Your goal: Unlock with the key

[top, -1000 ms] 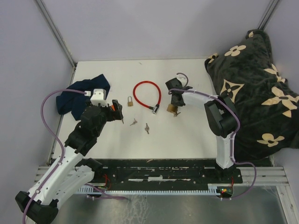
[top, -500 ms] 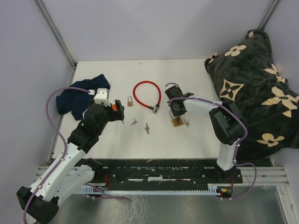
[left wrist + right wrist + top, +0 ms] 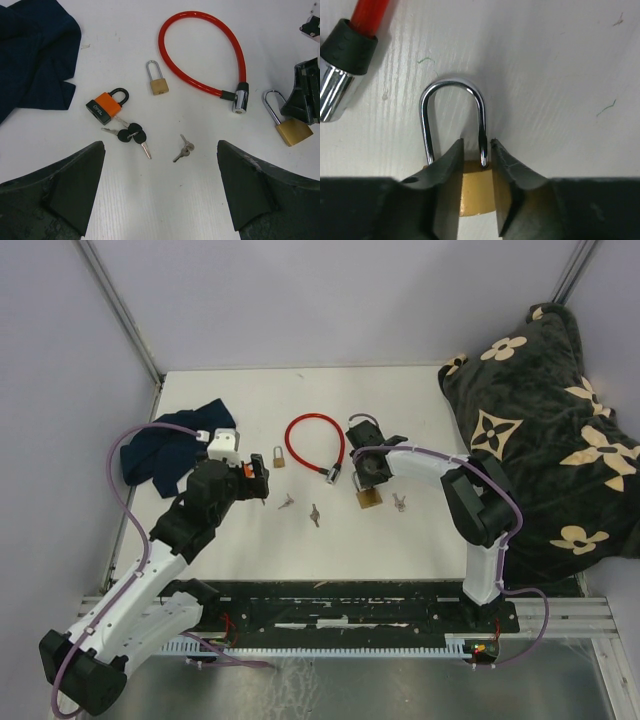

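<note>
A large brass padlock [image 3: 477, 192] with a steel shackle lies flat on the white table, also seen in the top view [image 3: 367, 499]. My right gripper [image 3: 476, 145] hovers over its body, fingers a little apart on either side of one shackle leg, with small gaps on both sides. A small bunch of silver keys [image 3: 400, 503] lies just right of it. My left gripper [image 3: 160, 150] is wide open and holds nothing, above another silver key bunch [image 3: 184, 148]. Black-headed keys [image 3: 131, 136] lie beside an orange padlock [image 3: 106, 106]. A small brass padlock [image 3: 159, 84] lies beyond.
A red cable lock [image 3: 313, 443] loops at the table's middle back. A dark blue cloth [image 3: 165, 445] lies at the left, behind my left arm. A black flowered blanket [image 3: 545, 430] fills the right side. The table edge [image 3: 300, 368] meets grey walls.
My right gripper and the large brass padlock came toward the near edge, then shifted slightly left. The silver keys now lie apart on its right. My left gripper edged right.
</note>
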Available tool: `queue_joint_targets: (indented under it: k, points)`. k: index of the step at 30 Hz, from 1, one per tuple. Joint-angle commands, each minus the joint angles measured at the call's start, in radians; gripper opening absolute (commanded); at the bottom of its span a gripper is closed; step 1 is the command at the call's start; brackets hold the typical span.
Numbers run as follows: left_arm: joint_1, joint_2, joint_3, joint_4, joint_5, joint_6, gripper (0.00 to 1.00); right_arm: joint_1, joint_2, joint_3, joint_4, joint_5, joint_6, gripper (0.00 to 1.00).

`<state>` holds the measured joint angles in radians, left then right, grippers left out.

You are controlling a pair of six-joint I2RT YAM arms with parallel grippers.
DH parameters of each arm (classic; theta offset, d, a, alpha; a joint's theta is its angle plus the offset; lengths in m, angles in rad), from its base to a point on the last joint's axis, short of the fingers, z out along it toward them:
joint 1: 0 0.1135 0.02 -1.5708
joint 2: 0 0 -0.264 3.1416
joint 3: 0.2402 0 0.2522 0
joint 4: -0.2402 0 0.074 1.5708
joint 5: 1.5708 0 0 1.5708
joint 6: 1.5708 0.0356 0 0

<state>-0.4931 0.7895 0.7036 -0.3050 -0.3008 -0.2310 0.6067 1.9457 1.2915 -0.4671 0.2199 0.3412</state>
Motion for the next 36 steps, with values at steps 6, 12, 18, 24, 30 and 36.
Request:
queue_joint_targets:
  k: [6,12,18,24,30,36]
  points:
    - [-0.003,0.014,0.058,-0.032,0.115,-0.101,1.0,0.003,-0.265,-0.083,-0.119,0.059,0.009,0.5]
    - [-0.003,-0.002,0.051,-0.034,0.242,-0.213,1.0,-0.012,-0.364,-0.232,-0.14,0.08,0.052,0.53]
    - [-0.003,0.026,0.023,-0.012,0.31,-0.298,1.0,-0.054,-0.362,-0.304,-0.087,0.032,0.089,0.53]
    - [-0.002,0.056,-0.006,0.049,0.397,-0.368,1.0,-0.109,-0.326,-0.339,-0.01,-0.006,0.107,0.53]
    - [-0.004,0.077,-0.025,0.085,0.426,-0.393,1.0,-0.121,-0.269,-0.341,0.03,-0.037,0.107,0.52]
    - [-0.004,0.11,-0.044,0.136,0.485,-0.428,0.99,-0.122,-0.24,-0.351,0.047,-0.042,0.112,0.39]
